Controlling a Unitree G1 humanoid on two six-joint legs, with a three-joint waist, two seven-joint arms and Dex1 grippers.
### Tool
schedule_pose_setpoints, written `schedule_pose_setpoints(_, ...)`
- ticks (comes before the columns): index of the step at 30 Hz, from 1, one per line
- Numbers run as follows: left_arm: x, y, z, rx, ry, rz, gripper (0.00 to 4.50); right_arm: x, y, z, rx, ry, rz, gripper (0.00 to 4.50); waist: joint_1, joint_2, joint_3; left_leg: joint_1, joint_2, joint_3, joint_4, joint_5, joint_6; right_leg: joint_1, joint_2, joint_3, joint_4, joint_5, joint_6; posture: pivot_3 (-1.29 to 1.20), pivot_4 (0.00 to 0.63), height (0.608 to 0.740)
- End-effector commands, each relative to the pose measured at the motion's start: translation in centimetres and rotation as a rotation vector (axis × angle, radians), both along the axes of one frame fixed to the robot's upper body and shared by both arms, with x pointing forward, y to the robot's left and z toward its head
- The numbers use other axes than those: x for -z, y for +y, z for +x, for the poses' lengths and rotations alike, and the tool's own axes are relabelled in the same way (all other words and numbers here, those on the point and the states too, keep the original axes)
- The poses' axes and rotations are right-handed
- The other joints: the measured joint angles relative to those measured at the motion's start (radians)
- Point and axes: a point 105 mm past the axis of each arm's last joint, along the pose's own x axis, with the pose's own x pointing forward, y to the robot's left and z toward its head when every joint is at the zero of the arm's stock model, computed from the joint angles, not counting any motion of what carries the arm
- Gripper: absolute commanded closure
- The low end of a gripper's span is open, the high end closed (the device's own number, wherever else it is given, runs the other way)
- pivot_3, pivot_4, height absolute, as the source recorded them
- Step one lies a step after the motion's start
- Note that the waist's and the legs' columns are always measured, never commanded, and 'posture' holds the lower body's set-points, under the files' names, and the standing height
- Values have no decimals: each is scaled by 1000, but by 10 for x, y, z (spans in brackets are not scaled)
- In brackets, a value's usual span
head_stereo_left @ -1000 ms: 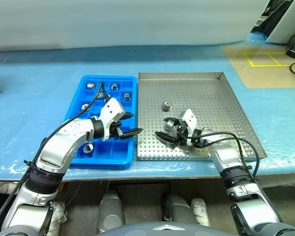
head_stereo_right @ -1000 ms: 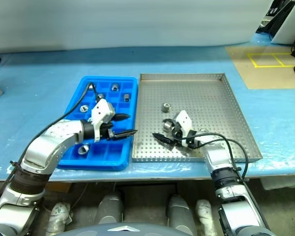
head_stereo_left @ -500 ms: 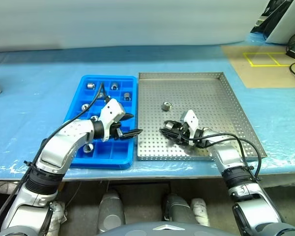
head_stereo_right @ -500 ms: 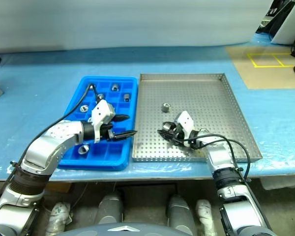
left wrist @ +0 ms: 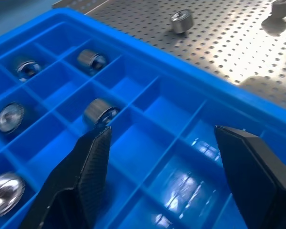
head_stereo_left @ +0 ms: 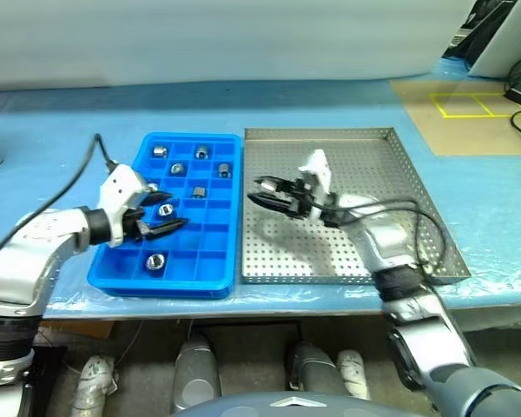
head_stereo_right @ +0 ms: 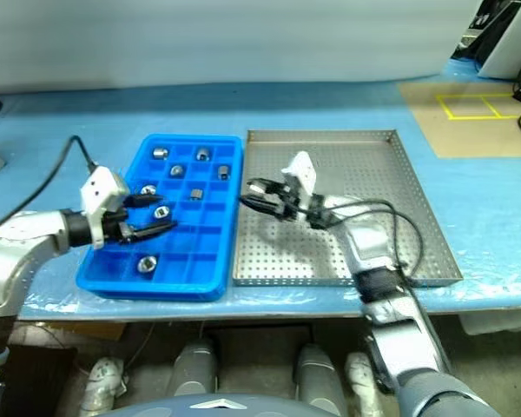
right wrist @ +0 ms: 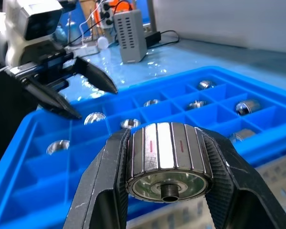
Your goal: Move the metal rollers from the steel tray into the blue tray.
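Observation:
My right gripper [head_stereo_left: 255,190] is shut on a metal roller [right wrist: 169,157], a ribbed silver cylinder with a dark centre hole. It holds the roller in the air over the left side of the steel tray [head_stereo_left: 378,165], close to the blue tray [head_stereo_left: 195,280]. Several rollers lie in the blue tray's compartments, such as one [head_stereo_left: 160,151] at the back and one [head_stereo_left: 155,260] near the front. Two loose rollers rest on the perforated steel floor. My left gripper [head_stereo_left: 174,210] stands open and empty above the blue tray's left side.
Both trays sit side by side on a table covered in blue film, near its front edge. A brown mat with a yellow taped square [head_stereo_left: 460,104] lies at the back right. A grey box [right wrist: 128,36] with cables stands beyond the blue tray.
The right gripper shut on a roller on the steel tray, then rose and carried it left toward the blue tray. The left arm swung left, still open.

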Motion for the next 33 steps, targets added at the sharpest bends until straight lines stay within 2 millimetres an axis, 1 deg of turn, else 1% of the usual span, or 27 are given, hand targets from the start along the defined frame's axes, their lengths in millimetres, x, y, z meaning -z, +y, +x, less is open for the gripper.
schedule_pose_setpoints(1,-20,18,-2,-67,-80,-6,835,-12,29,6,-31,-48,16,2812,2,0,0,0,0,0,0,0,0,0,0,0,0,0,0,235,150,740)
schedule_pose_setpoints(4,-14,18,-12,-69,-64,-5,835,-5,54,0,-101,-11,19,2812,8,0,0,-2,0,-1,0,-1,1,0,-1,-2,-1,0,0,244,150,740)
schedule_pose_setpoints(5,-11,17,-14,-69,-58,-6,835,1,59,-1,-108,-12,-6,2812,11,-1,0,-3,0,-1,-1,-1,1,0,-1,-3,-1,0,0,265,150,740)
schedule_pose_setpoints(7,-2,13,-18,-71,-37,-9,835,17,72,-10,-164,27,-33,2812,18,-1,0,-6,0,-4,-1,-1,1,0,-1,-8,-1,0,-1,280,150,740)
schedule_pose_setpoints(9,5,7,-23,-64,-21,-21,835,27,79,-13,-174,59,-56,2812,27,0,0,-10,1,-9,0,-1,1,0,-1,-14,-1,-1,-2,294,150,740)
schedule_pose_setpoints(12,9,-1,-30,-58,-9,-43,835,35,83,-15,-194,87,-82,2812,32,0,0,-12,1,-16,0,0,-1,0,-1,-19,0,-2,-3,308,150,740)
schedule_pose_setpoints(16,12,-4,-35,-57,2,-53,835,45,86,-19,-232,101,-127,2812,37,0,0,-11,1,-21,0,3,-5,3,-1,-21,1,-2,-4,323,150,740)
schedule_pose_setpoints(21,16,0,-37,-73,19,-51,835,47,93,-25,-281,88,-153,2812,39,0,0,-8,1,-21,0,3,-5,4,-1,-20,1,-3,-5,326,150,740)
schedule_pose_setpoints(24,17,-4,-35,-66,18,-56,835,47,94,-28,-304,84,-150,2812,39,0,0,-8,1,-22,0,3,-6,4,-1,-20,1,-3,-5,324,150,740)
schedule_pose_setpoints(26,16,-7,-34,-57,14,-60,835,49,94,-30,-316,89,-153,2078,40,0,0,-8,1,-22,0,3,-6,4,-1,-20,1,-3,-5,321,150,740)
schedule_pose_setpoints(27,16,-10,-33,-49,13,-61,835,50,94,-27,-296,88,-164,1845,41,0,0,-8,1,-22,0,4,-6,4,-1,-20,1,-3,-5,321,150,740)
schedule_pose_setpoints(29,15,-13,-32,-38,10,-60,835,52,94,-24,-276,91,-176,1219,41,0,0,-8,1,-22,0,4,-6,4,-1,-20,1,-3,-5,312,150,740)
schedule_pose_setpoints(30,14,-14,-31,-32,8,-59,835,49,91,-21,-268,93,-162,870,42,0,0,-8,1,-22,0,4,-6,4,-1,-20,1,-3,-5,309,150,740)
schedule_pose_setpoints(33,12,-20,-28,-11,0,-58,835,35,76,-12,-229,75,-115,870,53,0,0,-8,1,-22,0,4,-7,4,-1,-20,2,-3,-5,293,150,740)
